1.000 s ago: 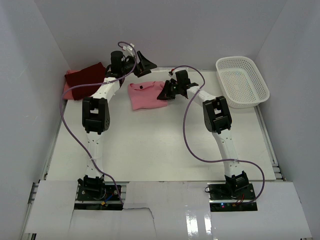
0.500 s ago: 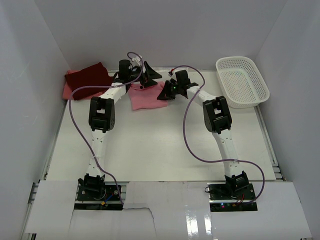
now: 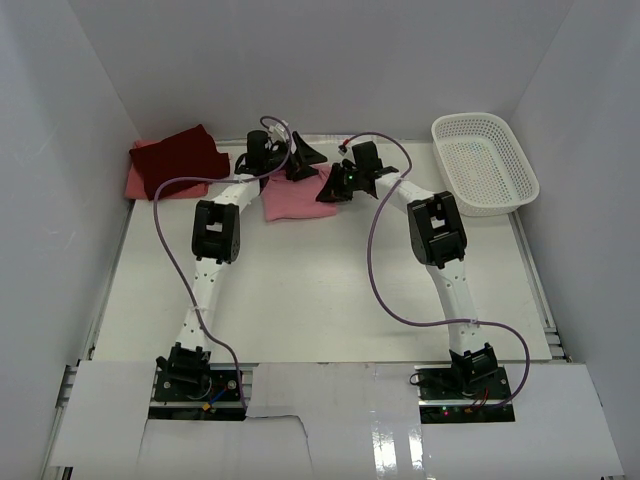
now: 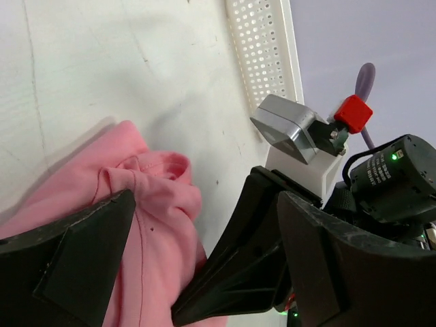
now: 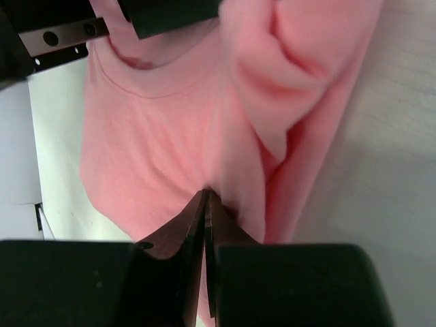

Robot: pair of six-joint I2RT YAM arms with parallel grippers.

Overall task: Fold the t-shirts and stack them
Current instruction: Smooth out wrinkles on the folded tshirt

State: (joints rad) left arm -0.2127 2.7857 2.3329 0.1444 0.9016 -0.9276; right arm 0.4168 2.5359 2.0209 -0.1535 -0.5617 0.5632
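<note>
The soft pink t-shirt (image 3: 285, 200) lies rumpled at the smooth white worktop's (image 3: 300, 290) 12 o'clock, its right edge bunched. The right end effector (image 3: 333, 188) is closed, pinching that fold. The left end effector (image 3: 300, 165) gapes above the collar. At 10 o'clock a maroon t-shirt (image 3: 178, 155) tops a salmon t-shirt (image 3: 135, 183). A mesh basket (image 3: 528, 175) sits at 2 o'clock.

White table (image 3: 300, 290), pale matte top. White mesh basket (image 3: 484, 163) at far right corner, resting directly on it. Light pink t-shirt (image 3: 290, 200) well left of basket, rumpled, flat on surface. Salmon pink t-shirt (image 3: 135, 185) farthest left of basket, dark maroon t-shirt (image 3: 180, 157) lying over it.
</note>
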